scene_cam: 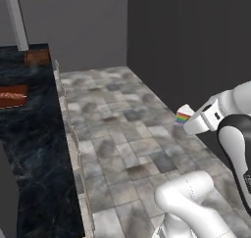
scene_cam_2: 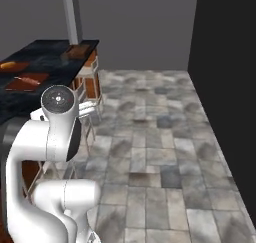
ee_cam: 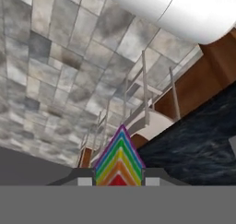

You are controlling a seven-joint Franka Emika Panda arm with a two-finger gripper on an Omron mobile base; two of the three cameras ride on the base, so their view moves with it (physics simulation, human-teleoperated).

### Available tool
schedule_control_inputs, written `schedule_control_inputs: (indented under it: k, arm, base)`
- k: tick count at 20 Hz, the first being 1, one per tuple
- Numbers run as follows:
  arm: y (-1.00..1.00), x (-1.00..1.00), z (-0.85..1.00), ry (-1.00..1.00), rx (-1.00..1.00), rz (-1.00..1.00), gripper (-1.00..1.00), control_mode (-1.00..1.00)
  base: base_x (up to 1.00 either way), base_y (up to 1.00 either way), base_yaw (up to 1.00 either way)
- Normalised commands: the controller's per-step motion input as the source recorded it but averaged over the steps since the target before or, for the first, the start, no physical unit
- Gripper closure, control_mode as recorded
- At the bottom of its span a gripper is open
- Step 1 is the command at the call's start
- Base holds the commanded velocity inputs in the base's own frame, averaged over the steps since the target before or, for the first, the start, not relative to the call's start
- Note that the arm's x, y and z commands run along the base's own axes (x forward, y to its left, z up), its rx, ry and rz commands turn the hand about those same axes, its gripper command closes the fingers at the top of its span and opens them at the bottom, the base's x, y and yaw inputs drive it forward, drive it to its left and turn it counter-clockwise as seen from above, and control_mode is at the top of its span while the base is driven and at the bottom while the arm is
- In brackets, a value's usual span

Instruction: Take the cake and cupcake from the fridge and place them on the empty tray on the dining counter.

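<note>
My gripper (scene_cam: 189, 119) is shut on the cake (scene_cam: 184, 114), a small wedge with white frosting and rainbow layers, held in the air above the tiled floor at the right. In the hand view the rainbow side of the cake (ee_cam: 119, 163) stands between the two fingertips of the gripper (ee_cam: 118, 181). The dining counter (scene_cam: 34, 154), with its black marbled top, runs along the left. At its far end lies a brown tray (scene_cam: 37, 57), also seen as the tray (scene_cam_2: 78, 50) from the right. The cupcake and the fridge are out of view.
A red-brown board (scene_cam: 12, 96) lies on the counter nearer to me, with an orange thing (scene_cam_2: 9, 64) beside it. White stools (scene_cam_2: 87, 109) stand along the counter's side. A grey post (scene_cam: 16, 16) rises at the counter's far end. A dark wall (scene_cam: 196, 36) bounds the right.
</note>
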Motion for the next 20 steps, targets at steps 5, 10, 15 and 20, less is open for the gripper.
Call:
schedule_control_inputs:
  k: [5, 10, 15, 20]
  arm:
    - [0.00, 0.00, 0.00, 0.00, 0.00, 0.00, 1.00, 1.00]
    - [0.00, 0.00, 0.00, 0.00, 0.00, 0.00, 1.00, 1.00]
    - [0.00, 0.00, 0.00, 0.00, 0.00, 0.00, 1.00, 1.00]
    - [0.00, 0.00, 0.00, 0.00, 0.00, 0.00, 1.00, 1.00]
  base:
    - [0.61, -0.33, 0.22]
    - [0.55, -0.33, 0.23]
    - [0.52, -0.33, 0.23]
    - [0.54, -0.29, 0.22]
